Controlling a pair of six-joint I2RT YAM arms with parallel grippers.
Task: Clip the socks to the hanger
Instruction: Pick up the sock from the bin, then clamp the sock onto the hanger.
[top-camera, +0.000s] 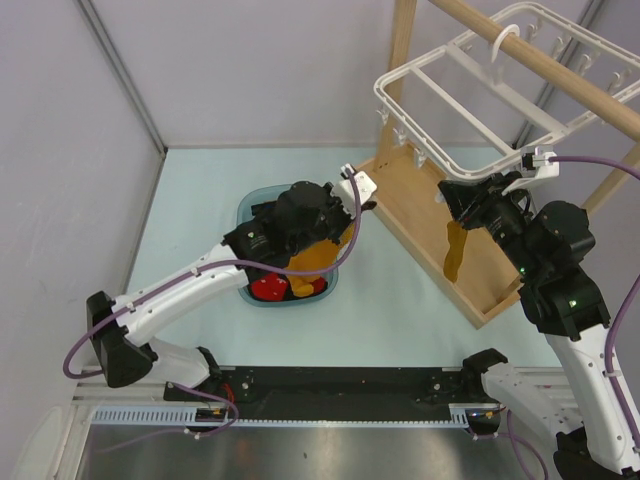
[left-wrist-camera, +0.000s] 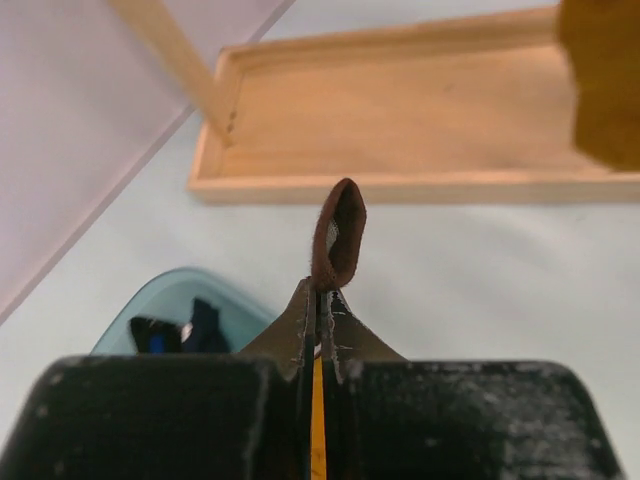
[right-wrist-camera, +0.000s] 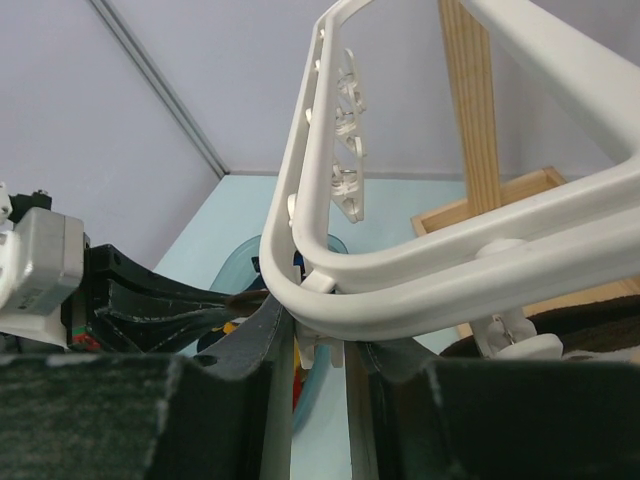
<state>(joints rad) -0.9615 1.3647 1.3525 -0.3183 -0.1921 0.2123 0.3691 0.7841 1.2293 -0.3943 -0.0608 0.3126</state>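
Observation:
My left gripper (top-camera: 360, 207) is shut on a mustard-yellow sock (top-camera: 315, 258), which hangs under it above the basin. In the left wrist view the sock's dark cuff (left-wrist-camera: 338, 235) loops out past the closed fingertips of that gripper (left-wrist-camera: 322, 300). The white hanger (top-camera: 450, 100) hangs from the wooden rod at the right. My right gripper (top-camera: 452, 195) is at its near corner. In the right wrist view this gripper (right-wrist-camera: 322, 340) is closed on a small white clip (right-wrist-camera: 325, 350) under the hanger frame (right-wrist-camera: 400, 290). A second mustard sock (top-camera: 455, 250) hangs below that corner.
A blue basin (top-camera: 262, 205) under the left arm holds red socks (top-camera: 270, 288) and navy socks (left-wrist-camera: 170, 330). The wooden rack has a base tray (top-camera: 440, 230), a post (top-camera: 400, 60) and a round rod (top-camera: 560, 70). Grey walls close the left and back.

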